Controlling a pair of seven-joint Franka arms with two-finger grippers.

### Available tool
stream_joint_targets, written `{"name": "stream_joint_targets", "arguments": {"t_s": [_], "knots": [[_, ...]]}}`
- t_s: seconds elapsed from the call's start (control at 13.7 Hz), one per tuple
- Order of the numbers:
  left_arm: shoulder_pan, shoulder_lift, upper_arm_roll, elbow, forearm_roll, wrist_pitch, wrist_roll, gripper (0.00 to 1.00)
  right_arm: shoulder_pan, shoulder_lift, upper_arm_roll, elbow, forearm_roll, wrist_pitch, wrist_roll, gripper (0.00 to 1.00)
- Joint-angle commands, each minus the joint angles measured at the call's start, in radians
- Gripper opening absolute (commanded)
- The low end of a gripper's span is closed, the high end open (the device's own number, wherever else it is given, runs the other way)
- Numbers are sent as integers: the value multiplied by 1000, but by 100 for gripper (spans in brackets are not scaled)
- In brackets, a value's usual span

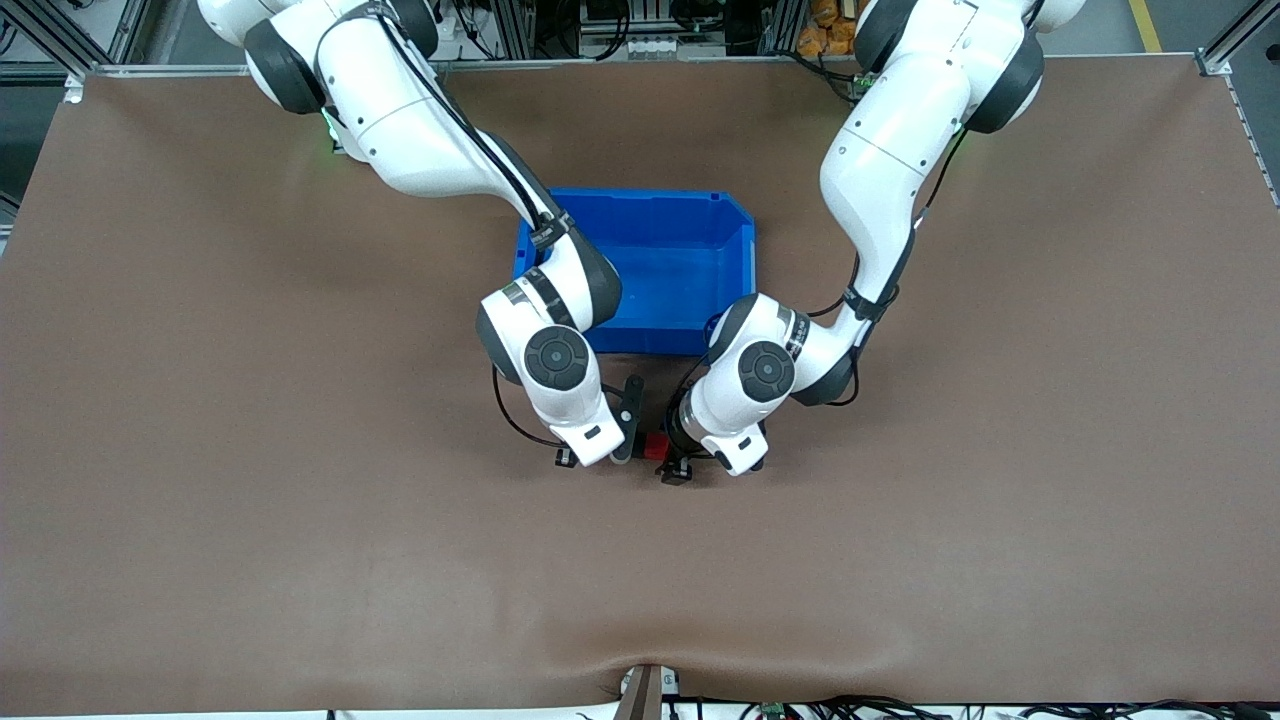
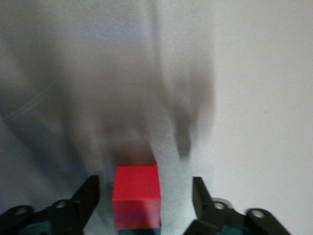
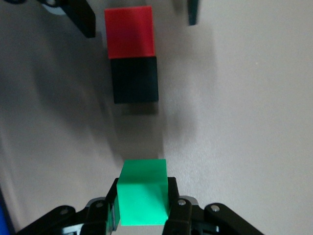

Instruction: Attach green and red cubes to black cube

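Red cube (image 3: 129,32) was already seated against the black cube (image 3: 135,79), the pair on the table (image 1: 300,500) just in front of the blue bin (image 1: 735,245), nearer the front camera. Left gripper (image 2: 145,196) straddled the red cube with jaws spread and not touching it; right gripper (image 3: 143,205) was clamped on the green cube (image 3: 143,191), near the black cube's free face. Risk, as I read it: with nothing holding the pair, an off-line push could slide or split it.

Brown table (image 1: 200,400) has a blue bin (image 1: 690,215) sitting mid-table, and nearer the front camera the red cube (image 3: 129,32) sits touching the black cube (image 3: 135,79), both flat on the tabletop.
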Motion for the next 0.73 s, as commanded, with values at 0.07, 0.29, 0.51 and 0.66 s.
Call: {"name": "stream_joint_targets", "arguments": {"t_s": [0.07,0.29,0.51,0.66], "knots": [[18,-42,15,22,2,-112,60,100,18,48,-8,56,-10,26,51,0],[97,-95,12,10,4,-211,222,100,41,73,-8,87,-12,27,103,0],[163,-144,17,7,14,-309,382,100,47,77,-10,89,-12,29,108,0],[200,-161,17,8,37,-341,476,100,55,85,-11,89,-12,35,111,0]]}}
